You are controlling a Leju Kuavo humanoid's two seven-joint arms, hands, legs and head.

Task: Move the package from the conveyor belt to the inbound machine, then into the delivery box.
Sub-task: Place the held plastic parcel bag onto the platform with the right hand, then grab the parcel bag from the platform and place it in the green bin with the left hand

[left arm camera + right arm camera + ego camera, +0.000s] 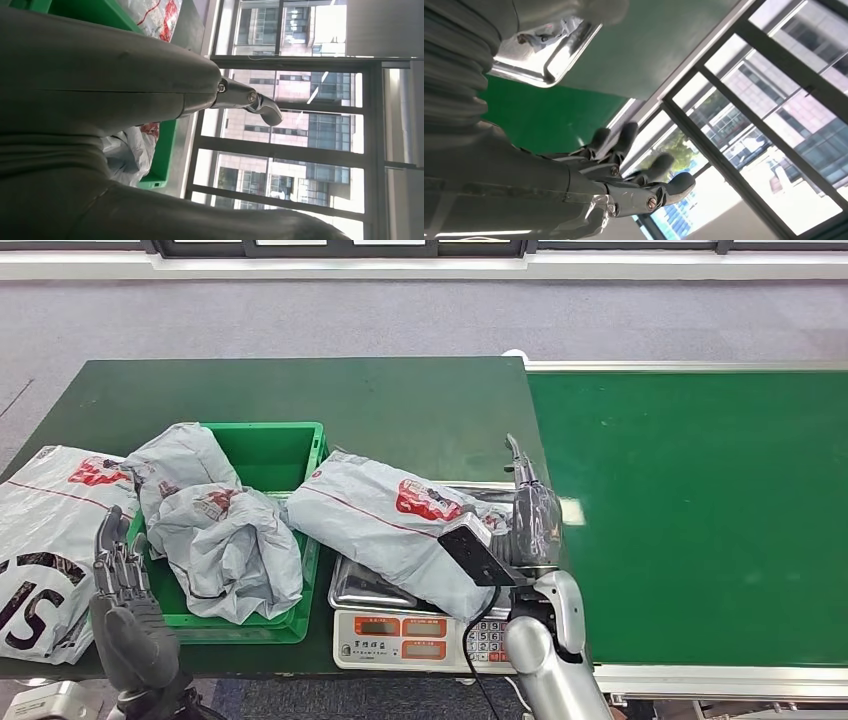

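Grey plastic package [385,523] with red print, lying across the steel pan of a weighing scale [415,635] at the near edge of a dark green table [400,400]; one end overhanging towards the green crate [290,455], the other end beside the right hand. Black camera on a black cable, mounted on the right wrist, in front of the package. Right hand [530,515] raised just beside the package at the scale's belt-side edge, fingers [659,167] spread apart and holding nothing, as seen from the right wrist. Left hand [120,565] upright at the near edge of the table, fingers straight and slightly apart, nothing held, in front of the crate's left corner. Two crumpled grey bags [215,530] heaped in the crate, spilling over its near rim. Flat grey bag [45,540] with red and black lettering, on the table to the left of the crate. Bright green conveyor belt [700,510] on the right, adjoining the table and scale. Windows [300,125] facing buildings, beyond the hands in both wrist views.
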